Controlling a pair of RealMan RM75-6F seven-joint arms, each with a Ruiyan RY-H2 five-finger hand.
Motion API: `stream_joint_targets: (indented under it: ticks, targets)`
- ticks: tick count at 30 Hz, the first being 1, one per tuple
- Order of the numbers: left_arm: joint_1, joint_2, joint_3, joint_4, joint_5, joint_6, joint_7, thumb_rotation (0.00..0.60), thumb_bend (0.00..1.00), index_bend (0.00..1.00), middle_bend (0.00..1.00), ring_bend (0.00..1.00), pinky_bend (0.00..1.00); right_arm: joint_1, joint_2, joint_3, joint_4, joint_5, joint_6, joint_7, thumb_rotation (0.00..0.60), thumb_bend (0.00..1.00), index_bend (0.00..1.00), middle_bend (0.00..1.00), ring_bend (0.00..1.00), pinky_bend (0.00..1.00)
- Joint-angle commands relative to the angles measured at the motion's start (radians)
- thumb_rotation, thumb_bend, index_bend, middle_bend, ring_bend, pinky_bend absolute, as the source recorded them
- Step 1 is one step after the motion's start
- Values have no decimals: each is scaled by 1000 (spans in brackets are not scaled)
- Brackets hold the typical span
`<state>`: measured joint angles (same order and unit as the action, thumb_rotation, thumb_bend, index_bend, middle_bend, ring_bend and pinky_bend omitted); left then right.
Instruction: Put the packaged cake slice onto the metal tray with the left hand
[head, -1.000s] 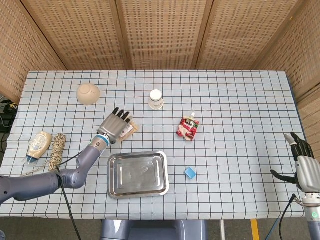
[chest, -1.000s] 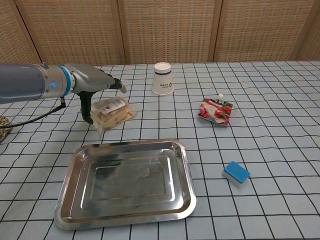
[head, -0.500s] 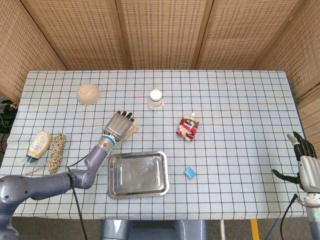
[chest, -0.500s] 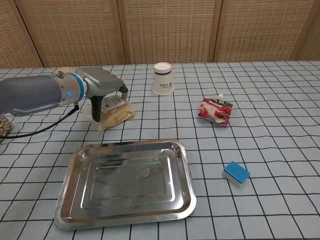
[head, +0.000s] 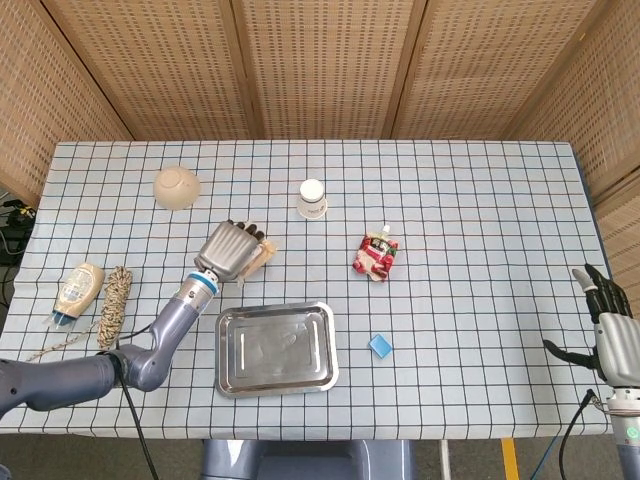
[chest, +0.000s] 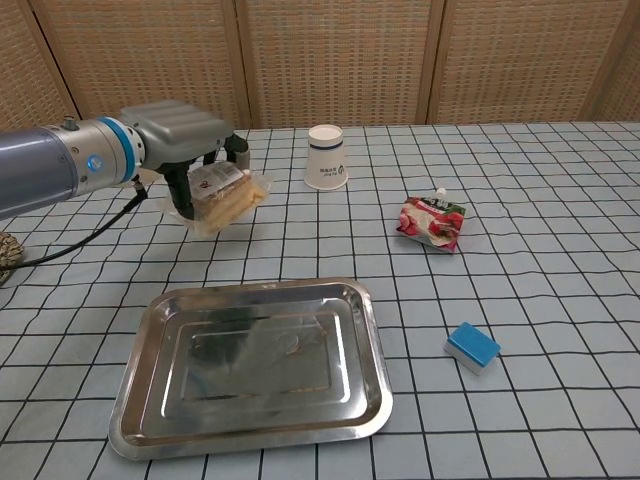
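Chest view shows the left robot hand (chest: 190, 150) clasping the cake (chest: 222, 192) above the desk; soft, crinkly wrap looks slippery, best held across its sides.

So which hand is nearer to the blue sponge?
Left. The left hand holds the cake slice beyond the tray, up-left of the blue sponge. The right hand hangs at the table's far right edge.
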<state>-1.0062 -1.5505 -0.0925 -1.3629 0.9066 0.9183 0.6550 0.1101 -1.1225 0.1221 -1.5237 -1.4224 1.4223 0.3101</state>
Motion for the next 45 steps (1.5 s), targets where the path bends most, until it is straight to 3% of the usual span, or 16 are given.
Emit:
stream_joint_targets:
  ticks: [1, 8, 17, 21, 25, 28, 31, 38, 45]
  targets:
    - [22, 57, -3, -109, 76, 36, -42, 600, 329, 548, 324, 360, 439, 0, 0, 1, -2, 0, 1, -2, 600, 55, 54, 0, 0, 0]
    - [55, 111, 64, -307, 264, 73, -64, 600, 327, 539, 322, 360, 438, 1, -2, -1, -6, -4, 0, -13, 600, 57, 54, 0, 0, 0]
    - [82, 112, 156, -384, 441, 57, -77, 600, 320, 507, 285, 356, 426, -1, -3, 0, -10, -4, 4, -20, 600, 57, 54, 0, 0, 0]
    - [89, 107, 179, -391, 476, 37, -79, 600, 303, 462, 221, 295, 397, -2, -2, 2, -10, -2, 7, -19, 600, 57, 54, 0, 0, 0]
    - [93, 119, 200, -399, 497, 4, -89, 600, 171, 298, 66, 147, 245, -4, -1, 3, -10, -2, 10, -18, 600, 56, 54, 0, 0, 0]
    - [99, 141, 200, -416, 498, 2, -89, 600, 81, 147, 0, 25, 106, -4, 0, 5, -10, 1, 8, -17, 600, 56, 54, 0, 0, 0]
    - [110, 169, 194, -435, 495, 7, -90, 600, 46, 53, 0, 0, 12, -4, 1, 5, -11, 2, 7, -19, 600, 56, 54, 0, 0, 0]
    - [139, 213, 188, -465, 490, 32, -87, 600, 30, 0, 0, 0, 0, -5, 0, 3, -16, -2, 11, -29, 600, 56, 54, 0, 0, 0]
    - [275, 254, 183, -464, 537, 266, -27, 600, 30, 0, 0, 0, 0, -6, -1, -1, -16, 0, 6, -53, 600, 56, 54, 0, 0, 0]
